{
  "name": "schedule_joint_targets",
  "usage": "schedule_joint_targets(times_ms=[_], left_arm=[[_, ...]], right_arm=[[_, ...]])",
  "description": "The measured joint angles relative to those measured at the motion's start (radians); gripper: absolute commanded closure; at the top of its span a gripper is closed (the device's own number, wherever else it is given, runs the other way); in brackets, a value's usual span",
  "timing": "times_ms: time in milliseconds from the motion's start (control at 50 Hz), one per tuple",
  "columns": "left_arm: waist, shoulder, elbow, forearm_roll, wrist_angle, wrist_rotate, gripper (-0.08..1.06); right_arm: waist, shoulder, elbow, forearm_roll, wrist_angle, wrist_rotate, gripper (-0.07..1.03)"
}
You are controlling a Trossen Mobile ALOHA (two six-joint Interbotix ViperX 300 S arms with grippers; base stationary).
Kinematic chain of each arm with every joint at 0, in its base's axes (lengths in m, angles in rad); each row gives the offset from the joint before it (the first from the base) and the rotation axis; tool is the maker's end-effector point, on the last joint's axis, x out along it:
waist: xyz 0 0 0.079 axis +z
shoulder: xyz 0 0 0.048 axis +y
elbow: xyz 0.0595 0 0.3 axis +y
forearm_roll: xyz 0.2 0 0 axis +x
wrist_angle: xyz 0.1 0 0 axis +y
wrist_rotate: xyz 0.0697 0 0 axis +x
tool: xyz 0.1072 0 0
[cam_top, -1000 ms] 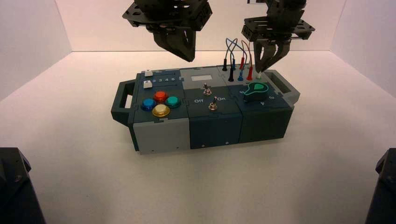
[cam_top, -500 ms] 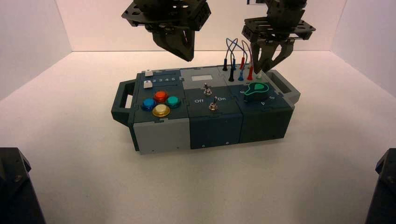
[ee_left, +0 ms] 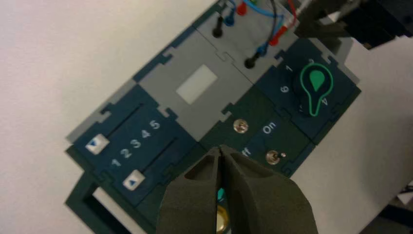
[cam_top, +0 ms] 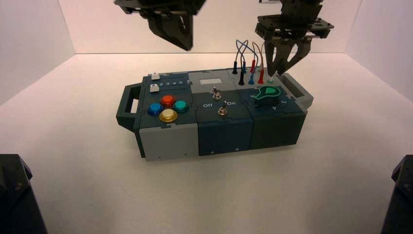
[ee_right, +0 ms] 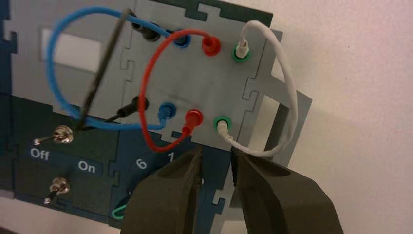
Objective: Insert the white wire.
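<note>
The white wire (ee_right: pixel 288 87) arches over the box's right rear corner. Both of its small white plugs sit in green-ringed sockets, one at the far row (ee_right: pixel 242 48) and one at the near row (ee_right: pixel 223 126). In the high view the near white plug (cam_top: pixel 269 78) stands upright beside the red plugs. My right gripper (ee_right: pixel 215 153) hovers just above that near plug, open, with nothing between its fingers; the wire runs past one fingertip (ee_right: pixel 235 155). The right gripper (cam_top: pixel 277 72) hangs over the box's rear right. My left gripper (cam_top: pixel 185 46) is shut and empty, high above the box's rear left.
The dark box (cam_top: pixel 224 131) lies across the white table. It carries blue and red wires (ee_right: pixel 146 97), a green knob (cam_top: pixel 267 93), two toggle switches (cam_top: pixel 221 109), four coloured buttons (cam_top: pixel 168 107) and two sliders (ee_left: pixel 117 161). Handles stick out at both ends.
My right gripper has opened, letting go of the white plug, and has lifted slightly. The left arm has risen and shifted left.
</note>
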Motion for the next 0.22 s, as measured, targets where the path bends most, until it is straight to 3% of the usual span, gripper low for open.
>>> schedule_joint_targets(times_ms=[220], left_arm=[[0.025,-0.058,0.031,0.002,0.005,0.002,1.00]], right_arm=[[0.012,-0.020,0.000,0.000,0.002,-0.002,0.63]])
